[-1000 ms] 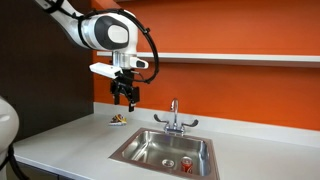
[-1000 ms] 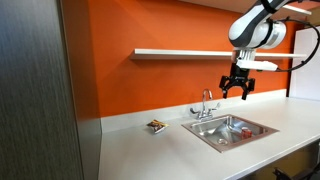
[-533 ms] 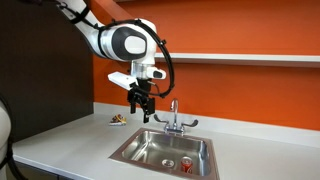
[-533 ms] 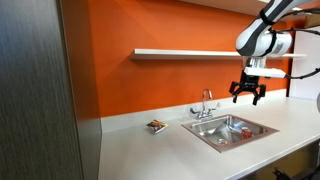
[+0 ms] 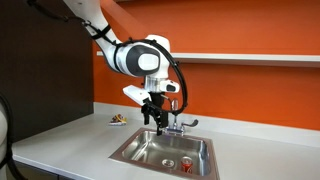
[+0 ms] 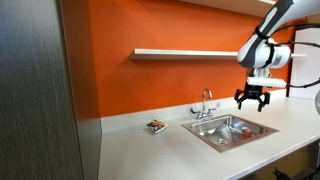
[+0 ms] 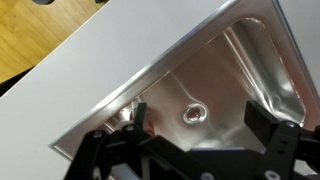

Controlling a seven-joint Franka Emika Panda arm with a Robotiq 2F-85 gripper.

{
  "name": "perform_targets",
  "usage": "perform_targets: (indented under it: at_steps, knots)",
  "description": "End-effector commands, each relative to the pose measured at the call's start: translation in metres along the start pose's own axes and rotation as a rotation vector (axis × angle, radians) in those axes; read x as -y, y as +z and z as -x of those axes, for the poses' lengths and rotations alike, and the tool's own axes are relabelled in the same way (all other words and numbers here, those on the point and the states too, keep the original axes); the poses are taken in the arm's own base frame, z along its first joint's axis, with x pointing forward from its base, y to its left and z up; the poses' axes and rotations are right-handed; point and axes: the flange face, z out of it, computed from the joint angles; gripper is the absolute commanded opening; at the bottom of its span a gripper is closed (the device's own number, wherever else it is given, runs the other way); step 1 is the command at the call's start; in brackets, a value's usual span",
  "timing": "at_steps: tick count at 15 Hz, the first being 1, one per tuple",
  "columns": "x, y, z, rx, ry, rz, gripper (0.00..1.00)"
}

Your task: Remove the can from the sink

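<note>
The gripper (image 5: 153, 120) hangs above the sink (image 5: 122, 154), roughly over the drain; the wrist view shows its jaws well apart and empty, framing the drain (image 7: 193, 113). The can (image 5: 186, 160) sits on the basin floor toward the front wall, to the right of the drain and well below the gripper; in an exterior view it is a red spot (image 6: 245, 131). Only a red edge of it shows in the wrist view, behind the left jaw, so I judge the jaws must travel sideways to the can, then down. It is too small to tell whether it stands or lies.
</note>
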Motion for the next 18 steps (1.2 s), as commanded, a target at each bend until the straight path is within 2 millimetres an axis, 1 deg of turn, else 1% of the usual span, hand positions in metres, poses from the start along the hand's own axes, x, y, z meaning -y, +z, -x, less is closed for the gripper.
perform_targets:
  at_steps: [1, 3, 4, 5, 7, 13, 15, 18]
  knots:
    - [-0.012, 0.021, -0.022, -0.009, 0.034, 0.018, 1.00]
    - [-0.015, 0.031, -0.024, 0.008, 0.044, 0.005, 1.00]
    - [-0.011, 0.024, -0.014, 0.003, 0.041, 0.014, 1.00]
    - [-0.012, 0.030, -0.015, 0.013, 0.050, 0.015, 1.00]
    - [-0.013, 0.034, -0.018, 0.020, 0.055, 0.018, 1.00]
    - [-0.013, 0.033, -0.020, 0.017, 0.056, 0.018, 1.00]
    - [-0.012, 0.038, -0.024, 0.012, 0.067, 0.035, 1.00]
    - [-0.018, 0.048, -0.033, 0.017, 0.092, 0.052, 1.00]
